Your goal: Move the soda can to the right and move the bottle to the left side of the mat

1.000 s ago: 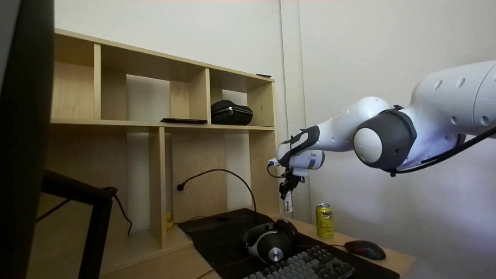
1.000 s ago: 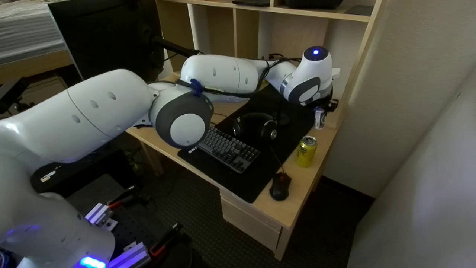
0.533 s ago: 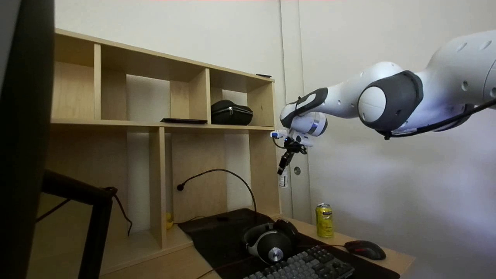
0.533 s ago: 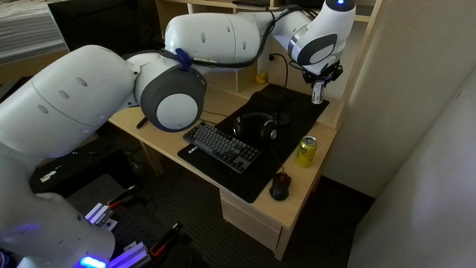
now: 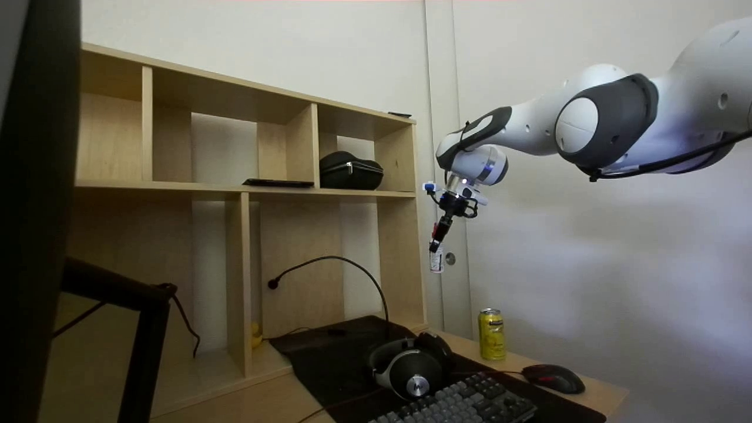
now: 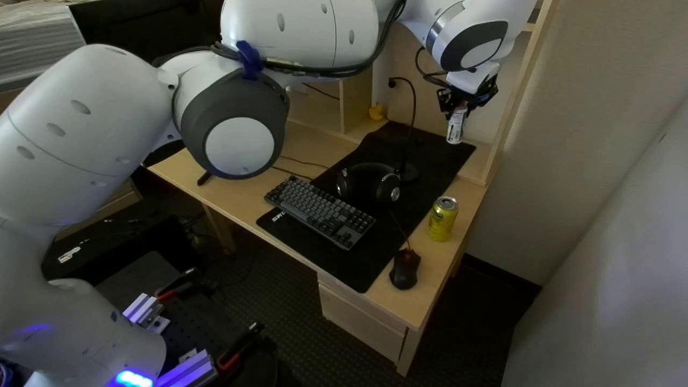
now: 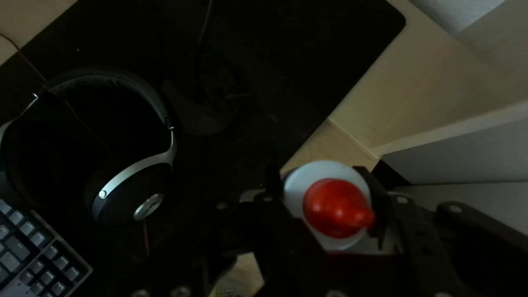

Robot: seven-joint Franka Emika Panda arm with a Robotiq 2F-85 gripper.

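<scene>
White bottle [image 6: 454, 133] was up in the air off the table [image 6: 414, 301], red cap [image 7: 336, 208] on top, and the tool [image 6: 458, 112] was clamped on it from both sides in the wrist view. Yellow-green soda can [image 6: 443, 220] stood upright on the table just beside the mat [image 6: 355, 269], same long edge as the mouse [image 6: 405, 267]. Headphones [image 6: 388, 188] and keyboard [image 6: 325, 212] sat on the mat, skinny black gooseneck [image 6: 413, 110] near the headphones, tho one end of the keyboard poked past the mat's edge.
</scene>
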